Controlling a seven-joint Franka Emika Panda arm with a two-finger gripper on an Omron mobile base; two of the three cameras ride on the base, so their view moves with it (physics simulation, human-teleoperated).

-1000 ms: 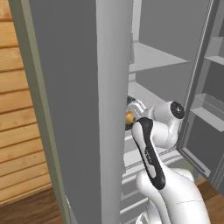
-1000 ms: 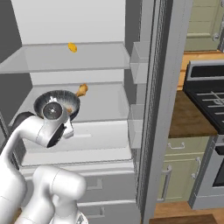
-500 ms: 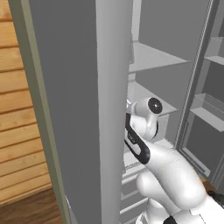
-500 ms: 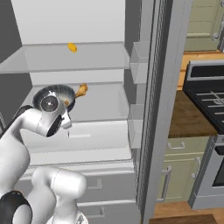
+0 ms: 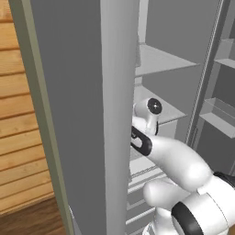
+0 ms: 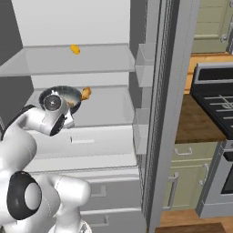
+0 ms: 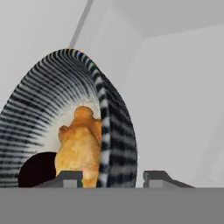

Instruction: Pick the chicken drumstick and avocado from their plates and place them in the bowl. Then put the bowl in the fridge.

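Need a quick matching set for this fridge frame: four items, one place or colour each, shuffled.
Items:
1. chicken drumstick
2. avocado
3. bowl
4. small orange item

Descriptions:
A. alone on the upper fridge shelf
B. ribbed rim between the jaws
C. golden-brown, inside the bowl
D. near-black, low inside the bowl

Pairs: 1-C, 2-D, 3-B, 4-A

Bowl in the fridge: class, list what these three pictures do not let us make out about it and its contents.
- Left base view: the bowl is hidden behind the fridge wall and the arm.
- Right base view: the arm's wrist covers most of the bowl; the avocado cannot be told there.
- Hand view: the avocado and chicken drumstick are cut off at the bottom; whether the gripper touches the rim is unclear.
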